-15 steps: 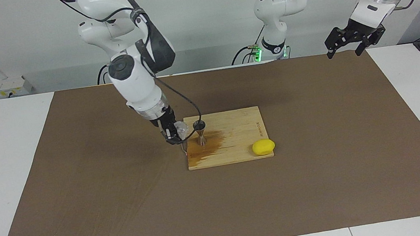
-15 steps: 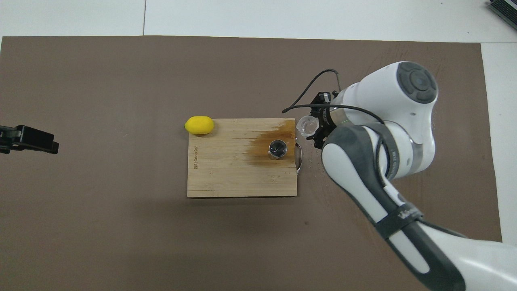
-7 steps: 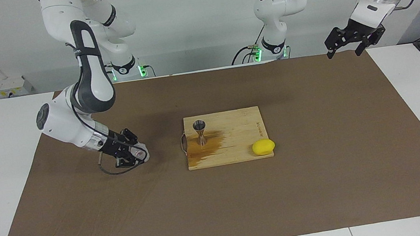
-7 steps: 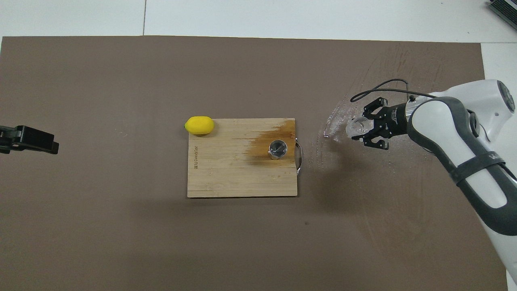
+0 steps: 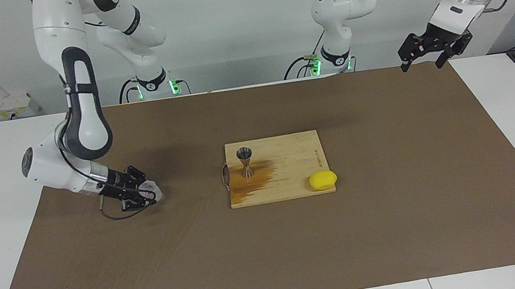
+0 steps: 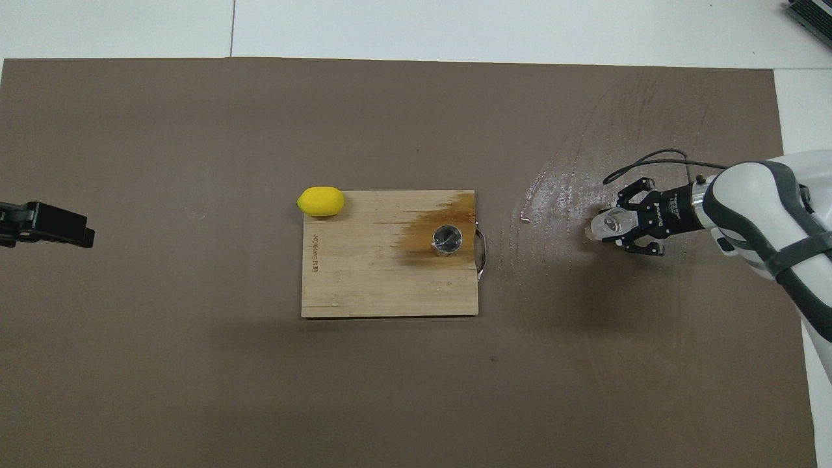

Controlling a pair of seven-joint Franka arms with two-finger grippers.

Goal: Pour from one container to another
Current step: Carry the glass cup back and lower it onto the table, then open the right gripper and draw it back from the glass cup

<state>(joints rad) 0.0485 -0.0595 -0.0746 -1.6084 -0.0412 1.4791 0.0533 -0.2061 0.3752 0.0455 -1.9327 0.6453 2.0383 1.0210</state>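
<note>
The clear cup is in my right gripper, tipped on its side, low over the brown mat toward the right arm's end of the table; I cannot tell if it touches the mat. It also shows in the overhead view, with the right gripper shut around it. The steel jigger stands upright on the wooden board, well apart from the cup; from above the jigger shows its open mouth. My left gripper waits open high above the mat's left side, and its tip shows in the overhead view.
A yellow lemon lies at the board's corner, also seen from above. A dark wet stain spreads on the board around the jigger. Wet streaks mark the mat between board and cup.
My right arm carried the cup from beside the jigger away toward its own end of the table and lowered it near the mat. The left arm has not moved.
</note>
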